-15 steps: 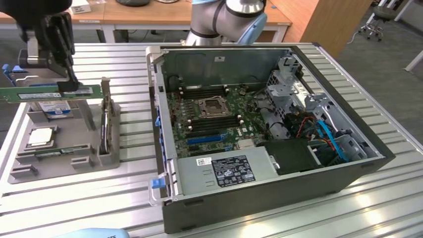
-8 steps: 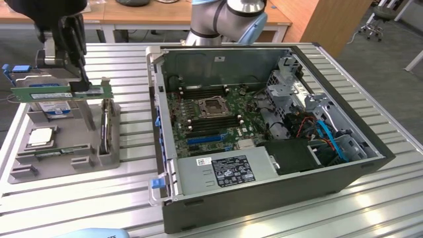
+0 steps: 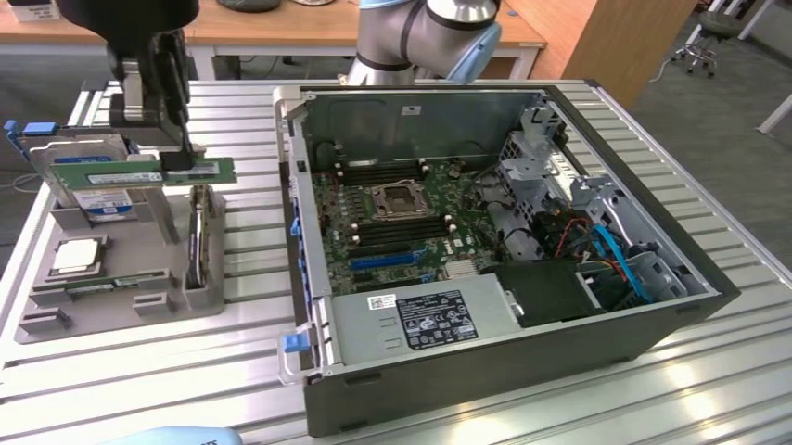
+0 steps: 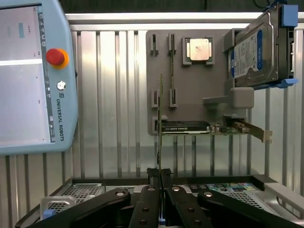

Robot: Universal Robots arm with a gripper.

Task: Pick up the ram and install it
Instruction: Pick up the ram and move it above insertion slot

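Note:
The ram (image 3: 118, 174) is a long green stick with a pale label. It hangs level above the grey parts holder (image 3: 148, 241) on the exterior view's left. My black gripper (image 3: 181, 165) comes down from above and is shut on the stick towards its right end. In the wrist view the ram (image 4: 160, 109) shows edge-on as a thin line running out from my gripper (image 4: 160, 175). Its fingertips (image 4: 153, 175) are pressed against both faces of the stick. The open computer case (image 3: 315, 306) lies to the right, and its motherboard (image 3: 396, 218) faces up.
The holder also carries a blue-labelled hard drive (image 3: 84, 199), a silver processor chip (image 3: 77, 255) and a graphics card (image 4: 190, 127). A teach pendant (image 4: 28, 76) lies on the slatted table (image 3: 248, 315). The arm's base (image 3: 427, 37) stands behind the case.

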